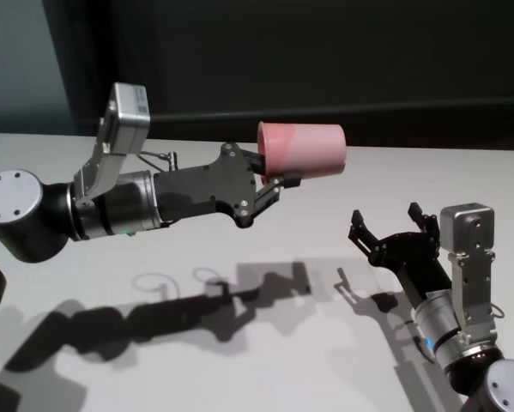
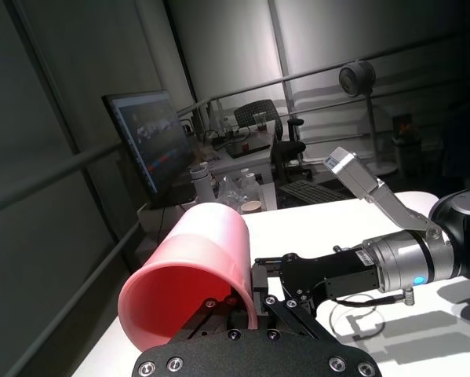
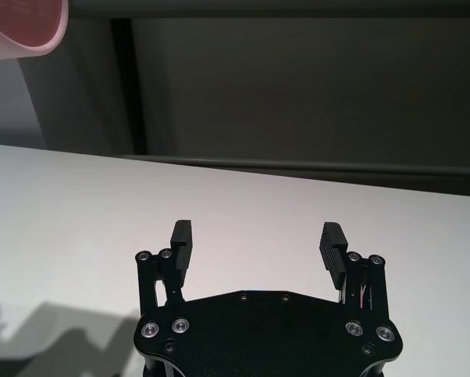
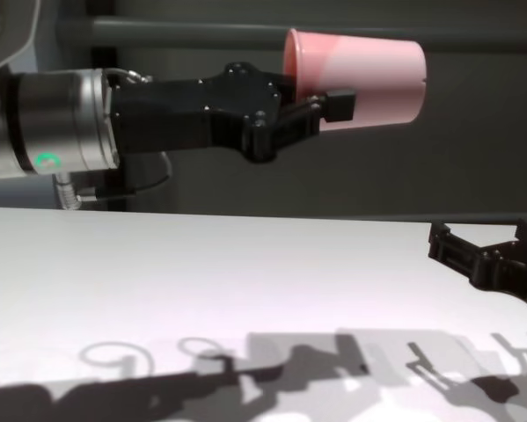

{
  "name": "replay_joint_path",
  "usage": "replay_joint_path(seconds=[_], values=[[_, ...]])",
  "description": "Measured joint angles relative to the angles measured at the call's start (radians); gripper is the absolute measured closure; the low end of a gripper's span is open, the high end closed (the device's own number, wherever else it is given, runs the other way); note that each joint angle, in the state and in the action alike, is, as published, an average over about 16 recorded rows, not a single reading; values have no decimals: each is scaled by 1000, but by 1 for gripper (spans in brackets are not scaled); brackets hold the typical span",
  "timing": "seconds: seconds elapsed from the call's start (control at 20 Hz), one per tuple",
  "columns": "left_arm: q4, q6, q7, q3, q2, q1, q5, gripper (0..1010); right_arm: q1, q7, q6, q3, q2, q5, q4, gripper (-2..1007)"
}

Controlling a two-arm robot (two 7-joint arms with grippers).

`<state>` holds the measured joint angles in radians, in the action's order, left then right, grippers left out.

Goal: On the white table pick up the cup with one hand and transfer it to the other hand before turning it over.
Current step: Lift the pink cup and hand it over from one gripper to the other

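Two grippers are seen above the white table (image 1: pixel 239 343). No brand, label or readable writing is found on the cup (image 1: pixel 304 148). The cup is held on its side, well above the tabletop, by the left gripper (image 1: pixel 278 178), whose fingers are closed on the wall near the rim, one inside and one outside; the base is pointed toward the robot's right. The right gripper (image 1: pixel 392 225) is parked lower and to the right, near the table surface, jaws spread wide and empty, apart from the cup. Open tabletop lies between and beneath both arms, marked only by shadows. A dark wall bounds the far edge.
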<state>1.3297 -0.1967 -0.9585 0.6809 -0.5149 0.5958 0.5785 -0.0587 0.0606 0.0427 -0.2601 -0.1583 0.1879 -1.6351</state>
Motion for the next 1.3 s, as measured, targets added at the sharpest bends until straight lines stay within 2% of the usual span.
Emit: replay_joint_path(seconds=[0.8, 1.3], values=[[89, 14, -35, -12, -62, 7, 5, 973, 0, 0, 0, 0, 0, 0, 0, 4], [93, 10, -29, -17, -67, 10, 13, 973, 0, 0, 0, 0, 0, 0, 0, 3]])
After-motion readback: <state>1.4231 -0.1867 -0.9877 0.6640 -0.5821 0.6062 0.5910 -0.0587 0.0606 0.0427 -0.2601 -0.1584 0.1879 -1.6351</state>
